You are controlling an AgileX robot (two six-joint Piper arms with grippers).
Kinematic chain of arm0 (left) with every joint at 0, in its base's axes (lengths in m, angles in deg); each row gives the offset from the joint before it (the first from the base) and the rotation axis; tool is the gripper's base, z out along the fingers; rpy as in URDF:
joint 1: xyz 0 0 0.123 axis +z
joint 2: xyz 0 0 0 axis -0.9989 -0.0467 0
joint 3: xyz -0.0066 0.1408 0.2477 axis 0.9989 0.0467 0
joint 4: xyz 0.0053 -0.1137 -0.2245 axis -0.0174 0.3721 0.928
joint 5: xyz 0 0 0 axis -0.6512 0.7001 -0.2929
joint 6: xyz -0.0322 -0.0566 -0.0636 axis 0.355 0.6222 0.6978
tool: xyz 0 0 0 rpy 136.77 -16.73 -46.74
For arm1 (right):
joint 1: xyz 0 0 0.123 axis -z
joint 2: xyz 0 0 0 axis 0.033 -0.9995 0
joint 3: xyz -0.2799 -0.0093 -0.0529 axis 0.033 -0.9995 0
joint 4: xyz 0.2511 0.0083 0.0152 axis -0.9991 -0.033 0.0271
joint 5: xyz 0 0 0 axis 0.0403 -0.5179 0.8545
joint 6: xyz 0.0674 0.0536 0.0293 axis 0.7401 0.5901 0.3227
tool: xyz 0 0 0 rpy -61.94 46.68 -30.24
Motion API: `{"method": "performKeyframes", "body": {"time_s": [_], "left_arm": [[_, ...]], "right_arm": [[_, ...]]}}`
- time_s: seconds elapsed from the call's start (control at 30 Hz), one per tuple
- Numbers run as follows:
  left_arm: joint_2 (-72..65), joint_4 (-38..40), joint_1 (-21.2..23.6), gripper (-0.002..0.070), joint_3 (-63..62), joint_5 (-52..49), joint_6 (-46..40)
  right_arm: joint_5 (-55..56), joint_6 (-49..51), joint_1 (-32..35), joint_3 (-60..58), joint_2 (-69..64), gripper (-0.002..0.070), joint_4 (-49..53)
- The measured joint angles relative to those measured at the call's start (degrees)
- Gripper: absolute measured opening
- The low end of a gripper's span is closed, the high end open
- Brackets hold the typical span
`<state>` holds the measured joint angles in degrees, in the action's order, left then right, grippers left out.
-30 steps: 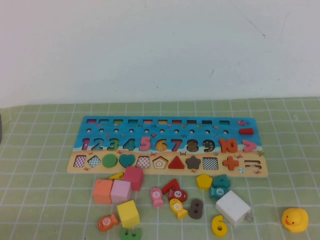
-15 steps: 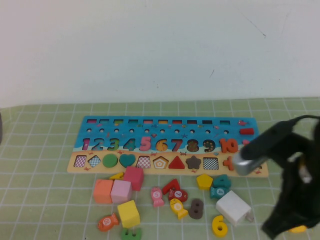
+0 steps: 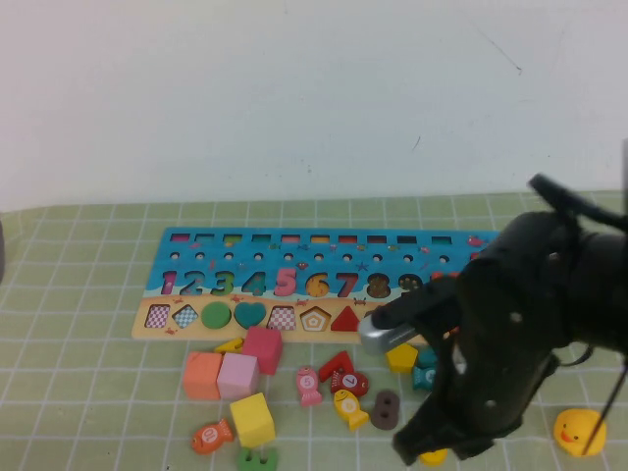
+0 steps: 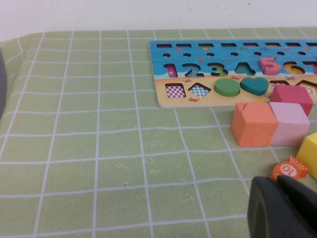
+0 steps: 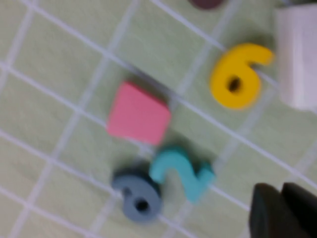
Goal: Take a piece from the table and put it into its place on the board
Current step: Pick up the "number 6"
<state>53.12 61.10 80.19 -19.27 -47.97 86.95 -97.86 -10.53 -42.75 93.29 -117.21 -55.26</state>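
Yellow wooden "6" (image 5: 237, 75), thin, light and rigid, lies flat on the tabletop (image 5: 44, 99) beside a white block (image 5: 297, 59), best pinched across its edges; right end effector (image 5: 280, 210) hovers near, left end effector (image 4: 282, 208) parked, fingers clenched.

- High view: you look down from the robot's side across the table (image 3: 78, 294) toward the white wall, mid-range; the right arm fills the lower right of frame.
- Left wrist view: low, close, facing the board (image 4: 208, 64)'s left end; shares the orange block (image 4: 252, 124) (image 3: 202, 375) with the high view.
- Right wrist view: very close, looking down on the cloth and the yellow 6 (image 5: 238, 75).
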Motion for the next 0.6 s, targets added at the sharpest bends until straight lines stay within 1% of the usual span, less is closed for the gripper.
{"method": "performKeyframes", "body": {"time_s": [0.07,0.13,0.2,0.3,0.43,0.6], "left_arm": [[0.00,0.00,0.00,-0.0001,0.00,0.00,0.00],[0.00,0.00,0.00,-0.0001,0.00,0.00,0.00],[0.00,0.00,0.00,-0.0001,0.00,0.00,0.00],[0.00,0.00,0.00,-0.0001,0.00,0.00,0.00],[0.00,0.00,0.00,-0.0001,0.00,0.00,0.00],[0.00,0.03,0.00,-0.0001,0.00,0.00,0.00]], "right_arm": [[2.10,0.54,0.00,0.00,-1.55,0.0097,-1.48],[4.56,2.26,0.00,0.03,-3.32,0.0174,-2.86],[7.68,4.70,0.00,0.03,-5.14,0.0266,-4.09],[10.83,7.46,0.00,0.03,-7.59,0.0354,-4.89],[12.53,11.01,0.00,0.24,-10.11,0.0386,-3.94],[12.63,15.98,0.00,0.36,-11.07,0.0391,0.89]]}}
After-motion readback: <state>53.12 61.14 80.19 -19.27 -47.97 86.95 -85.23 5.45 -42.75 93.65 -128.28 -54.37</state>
